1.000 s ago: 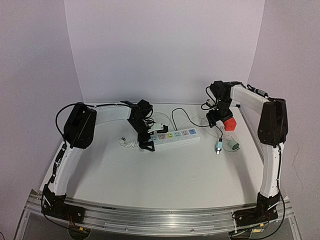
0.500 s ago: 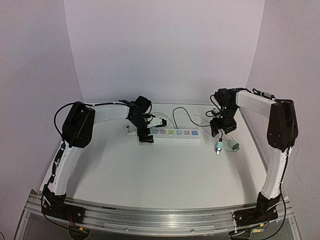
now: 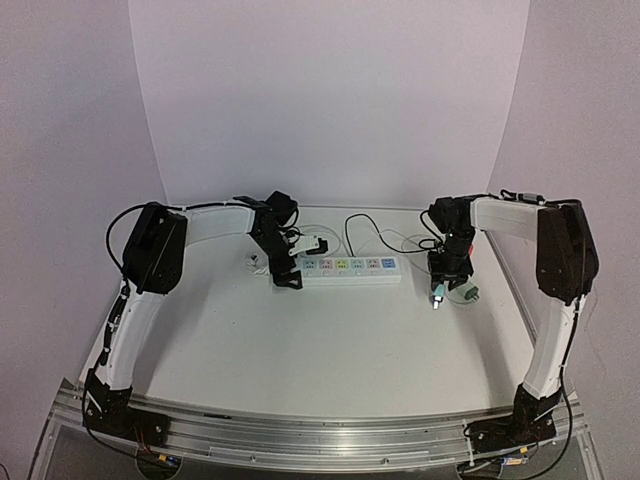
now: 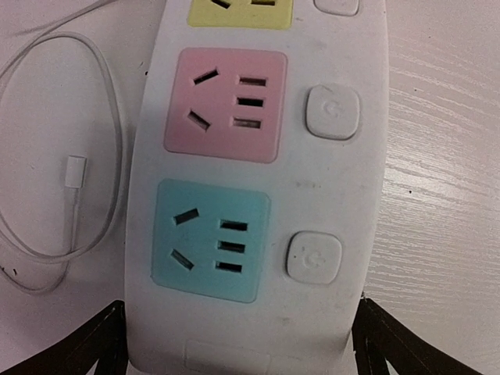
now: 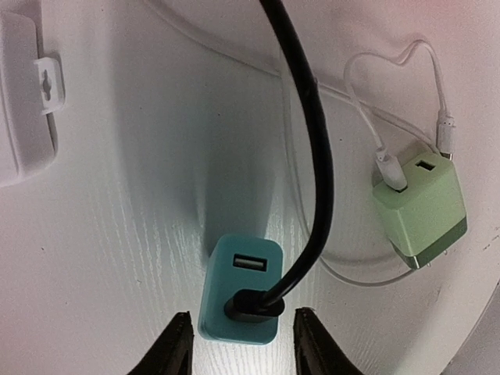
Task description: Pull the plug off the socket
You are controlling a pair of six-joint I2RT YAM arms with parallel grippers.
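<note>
**Table** (image 3: 300, 340): white, wood-grain top, with plain pale walls behind it.

**Left arm** (image 3: 215, 222): reaches in to the left end of the socket.

**Right arm** (image 3: 510, 212): bends down over the chargers at the table's right side.

**The socket** (image 3: 350, 268): long white power strip lying flat across the far middle of the table, running left to right. All of its outlets that can be seen are unoccupied. The faces are pastel; the left wrist view shows yellow (image 4: 238, 9), pink (image 4: 226, 105) and light blue (image 4: 209, 241). Each has two slanted slots on one side and three short bars on the other. Beside each outlet is a rounded white button (image 4: 332, 112) embossed with a faint power symbol, the only marking that can be read.

**Left gripper** (image 3: 288, 275): its fingers (image 4: 98, 344) are spread wide and set on both sides of the socket's left end, not gripping it.

**Right gripper** (image 3: 439, 280): its fingers (image 5: 176, 351) are partly apart, one on each side of the teal charger. A sliver of table shows on each side, so nothing is grasped.

**Green charger** (image 5: 422, 215): two-tone cube on the table just right of the teal one, with a white cable (image 5: 363, 117) plugged into one of its ports.

**Teal charger** (image 5: 238, 301): lies on the table, well off the socket's right end. One USB port is free and a black cable (image 5: 312, 141) is plugged in next to it.

**Thin white lead** (image 4: 109, 117): looped on the table beside the socket's left end, its small connector (image 4: 76, 170) lying loose.
</note>
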